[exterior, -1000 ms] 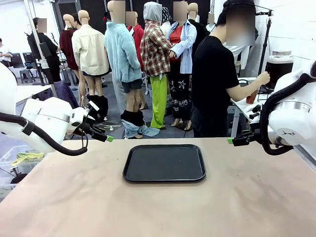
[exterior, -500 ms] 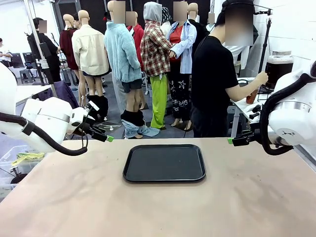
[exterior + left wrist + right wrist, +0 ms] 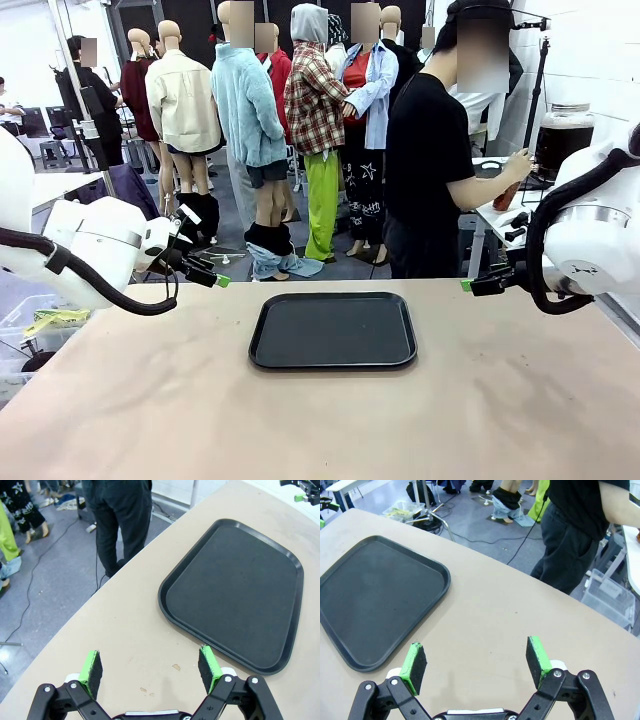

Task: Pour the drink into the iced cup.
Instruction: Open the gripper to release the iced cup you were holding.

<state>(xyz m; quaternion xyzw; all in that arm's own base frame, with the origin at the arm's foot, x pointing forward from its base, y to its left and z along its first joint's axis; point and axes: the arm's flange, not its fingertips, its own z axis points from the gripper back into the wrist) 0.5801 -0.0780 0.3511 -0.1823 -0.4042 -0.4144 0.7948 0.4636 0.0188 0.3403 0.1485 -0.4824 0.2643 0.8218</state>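
The dark drink in the large glass jar with a metal lid [image 3: 566,135] sits on a side table in front of the person, well apart from the black rectangular plastic tray [image 3: 333,330] on the tan counter [image 3: 320,420], so a hurried handover could spill it past both idle grippers, left [image 3: 150,666] and right [image 3: 476,664], jaws spread wide and holding nothing.

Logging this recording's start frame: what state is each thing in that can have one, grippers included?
tray: flat on the table, nothing on it.
left gripper: open, holding nothing, above bare table beside the tray.
right gripper: open, holding nothing, above bare table beside the tray.
jar: upright on a side table in front of the person, metal lid on, dark drink inside.
person's hand: reaching toward the side table, by the jar.
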